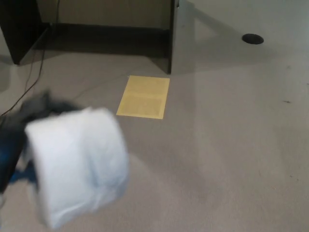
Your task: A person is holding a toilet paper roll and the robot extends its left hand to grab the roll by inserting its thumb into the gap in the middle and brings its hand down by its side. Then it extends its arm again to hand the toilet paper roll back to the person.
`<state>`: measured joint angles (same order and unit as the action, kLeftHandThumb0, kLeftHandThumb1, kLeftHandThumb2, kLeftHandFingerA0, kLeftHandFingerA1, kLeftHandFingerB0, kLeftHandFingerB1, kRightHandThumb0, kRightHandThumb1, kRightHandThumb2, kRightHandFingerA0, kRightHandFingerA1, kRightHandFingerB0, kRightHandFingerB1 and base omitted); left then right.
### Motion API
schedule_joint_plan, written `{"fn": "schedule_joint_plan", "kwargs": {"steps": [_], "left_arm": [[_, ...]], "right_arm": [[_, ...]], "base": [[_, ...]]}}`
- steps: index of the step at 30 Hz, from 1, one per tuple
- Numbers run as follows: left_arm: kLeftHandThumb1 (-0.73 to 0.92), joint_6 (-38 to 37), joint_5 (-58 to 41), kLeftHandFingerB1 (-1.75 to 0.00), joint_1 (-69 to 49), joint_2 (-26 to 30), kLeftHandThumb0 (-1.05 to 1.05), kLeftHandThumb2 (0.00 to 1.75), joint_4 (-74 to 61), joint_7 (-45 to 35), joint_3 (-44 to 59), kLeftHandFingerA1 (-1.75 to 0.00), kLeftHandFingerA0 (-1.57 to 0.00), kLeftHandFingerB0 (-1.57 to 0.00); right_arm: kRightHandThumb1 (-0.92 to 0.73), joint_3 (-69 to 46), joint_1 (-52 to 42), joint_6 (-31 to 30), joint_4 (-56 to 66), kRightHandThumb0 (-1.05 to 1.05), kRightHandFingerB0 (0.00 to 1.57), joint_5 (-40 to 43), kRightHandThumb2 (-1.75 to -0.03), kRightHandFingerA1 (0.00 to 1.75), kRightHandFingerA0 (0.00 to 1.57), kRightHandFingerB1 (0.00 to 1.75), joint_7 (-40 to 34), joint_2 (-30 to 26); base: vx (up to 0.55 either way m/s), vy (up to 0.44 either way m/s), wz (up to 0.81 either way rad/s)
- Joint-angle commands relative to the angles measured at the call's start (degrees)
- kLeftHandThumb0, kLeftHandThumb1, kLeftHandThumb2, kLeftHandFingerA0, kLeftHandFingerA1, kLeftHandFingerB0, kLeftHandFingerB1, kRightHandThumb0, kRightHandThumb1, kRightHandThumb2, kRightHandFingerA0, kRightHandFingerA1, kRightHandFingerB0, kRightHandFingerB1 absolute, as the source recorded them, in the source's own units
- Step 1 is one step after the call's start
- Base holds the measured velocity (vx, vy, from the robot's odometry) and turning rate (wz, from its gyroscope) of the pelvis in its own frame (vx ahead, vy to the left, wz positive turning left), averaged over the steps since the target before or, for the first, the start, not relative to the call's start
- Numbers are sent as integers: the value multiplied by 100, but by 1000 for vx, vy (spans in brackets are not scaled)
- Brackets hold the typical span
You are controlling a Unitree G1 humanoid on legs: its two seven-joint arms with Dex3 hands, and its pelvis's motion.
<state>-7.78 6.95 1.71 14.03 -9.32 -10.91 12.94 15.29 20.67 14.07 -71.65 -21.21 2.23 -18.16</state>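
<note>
The white toilet paper roll [77, 164] fills the lower left of the head view, blurred by motion. My left hand [19, 130] is shut on it, its black fingers showing over the roll's top and left side, with a bit of blue arm at the picture's left edge. The thumb goes into the hole at the roll's left end. No person's hand shows now. My right hand is out of the picture.
A yellow sheet [144, 96] lies on the beige carpet. A dark desk leg and panel [170, 34] stand at the back, with cables [29, 82] trailing at the left. A round black floor outlet [252, 39] sits at the far right.
</note>
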Motion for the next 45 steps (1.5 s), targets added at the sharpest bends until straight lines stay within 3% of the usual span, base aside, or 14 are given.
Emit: {"fn": "schedule_joint_plan", "kwargs": {"steps": [1, 2, 13, 14, 18, 19, 25, 28, 29, 30, 33, 34, 39, 45], "left_arm": [[85, -1836, 921, -119, -1181, 578, 1, 69, 2834, 1216, 144, -142, -80, -71], [84, -1858, 1067, -121, -1284, 676, 1, 70, 3318, 1400, 23, -145, -79, -70], [81, -1815, 678, -119, -960, 797, -3, 66, 5806, 1519, -211, -141, -75, -75], [81, -1778, 603, -115, -902, 780, -5, 67, 5912, 1427, -199, -142, -74, -77], [81, -1904, 407, -119, -761, 743, -4, 67, 6198, 1267, -155, -145, -74, -77], [81, -1927, 329, -120, -731, 733, -6, 69, 6262, 1208, -120, -146, -75, -78], [80, -2332, 387, -123, -649, 781, -8, 68, 6661, 1448, -195, -148, -76, -75], [81, -2647, 429, -122, -665, 837, -6, 67, 6691, 1633, -222, -145, -76, -74], [83, -2721, 473, -124, -630, 855, -6, 69, 6617, 1719, -247, -146, -76, -72], [83, -2792, 486, -123, -574, 867, -7, 69, 6388, 1773, -246, -147, -82, -76], [82, -2809, 409, -125, -311, 864, -3, 73, 5236, 1729, -185, -142, -83, -73], [83, -2776, 389, -123, -275, 857, -5, 72, 4842, 1669, -183, -141, -80, -72], [74, -2344, 371, -125, 212, 686, 4, 80, 2776, 1399, -340, -147, -77, -74], [77, -1549, 812, -131, 1512, 379, 2, 74, 984, 1043, -1023, -153, -79, -70]], "right_arm": [[-65, -58, -248, 55, -44, -38, 46, 36, -59, 56, 64, 42, 27, -110], [-53, -70, -291, 27, -56, -43, 39, 49, -86, 66, 59, 53, 19, -101], [-66, -45, -319, -33, -150, -39, 45, -3, -60, 54, 64, 40, -112, -96], [-54, -55, -329, -28, -149, -43, 40, 5, -86, 66, 59, 53, -116, -108], [-67, -86, -301, -82, -157, -38, 47, 27, -60, 59, 67, 40, -127, -106], [-54, -77, -292, -83, -151, -43, 40, 14, -86, 67, 62, 53, -133, -102], [-54, -48, -351, -23, -137, -43, 40, -26, -86, 67, 62, 53, -141, -110], [-67, -75, -434, 42, -118, -38, 47, 16, -60, 62, 68, 41, -138, -60], [-54, -58, -405, -20, -122, -44, 39, -2, -87, 67, 61, 53, -123, -53], [-68, -43, -379, -48, -123, -38, 47, -19, -60, 59, 67, 41, -126, -48], [-54, -82, -185, -102, -119, -44, 40, 17, -86, 66, 60, 53, -85, -30], [-68, -84, -167, -106, -125, -40, 45, 20, -60, 53, 64, 40, -66, -29], [-66, -141, -184, -34, -111, -38, 45, 74, -59, 53, 65, 40, -80, -58], [-53, -165, -164, -67, -97, -43, 39, 97, -85, 65, 60, 52, -94, -37]], "base": [[0, 0, 0], [0, 0, 0], [0, 0, 0], [0, 0, 0], [0, 0, 0], [0, 0, 0], [0, 0, 0], [0, 0, 0], [0, 0, 0], [0, 0, 0], [0, 0, 0], [0, 0, 0], [0, 0, 0], [0, 0, 0]]}}
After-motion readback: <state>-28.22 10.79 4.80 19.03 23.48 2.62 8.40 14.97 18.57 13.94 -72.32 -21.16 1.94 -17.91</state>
